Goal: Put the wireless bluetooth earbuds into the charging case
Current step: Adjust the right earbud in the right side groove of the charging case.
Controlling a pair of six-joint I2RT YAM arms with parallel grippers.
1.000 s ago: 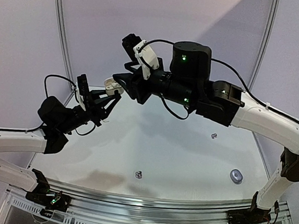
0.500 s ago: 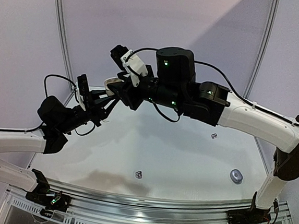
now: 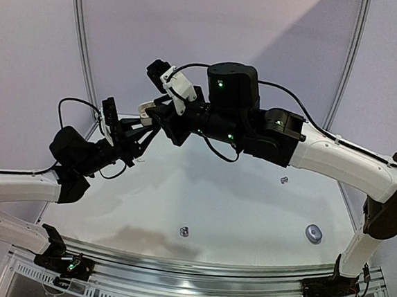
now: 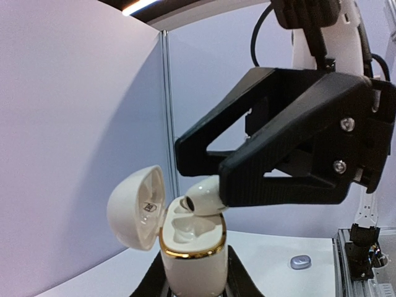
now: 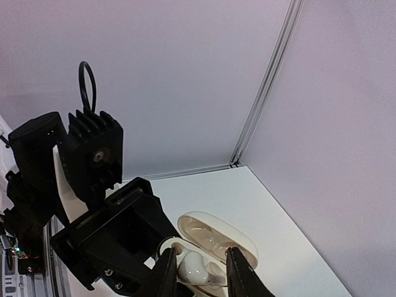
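Evidently the left gripper (image 4: 197, 286) clamps the white charging case (image 4: 192, 260) by its lower body and holds it upright above the table (image 3: 235, 207), just left of centre. That way the sockets face up and the lid (image 4: 136, 207) swings clear to the left. The right gripper (image 5: 201, 272) reaches in from the right, jaws closing around a white earbud (image 4: 204, 197) at the case's mouth, over a socket; whether it is seated cannot be told. A dark earbud (image 3: 184, 231) lies near, and a second dark earbud (image 3: 284, 179) and a grey case (image 3: 313, 233) lie to the right, likely waiting.
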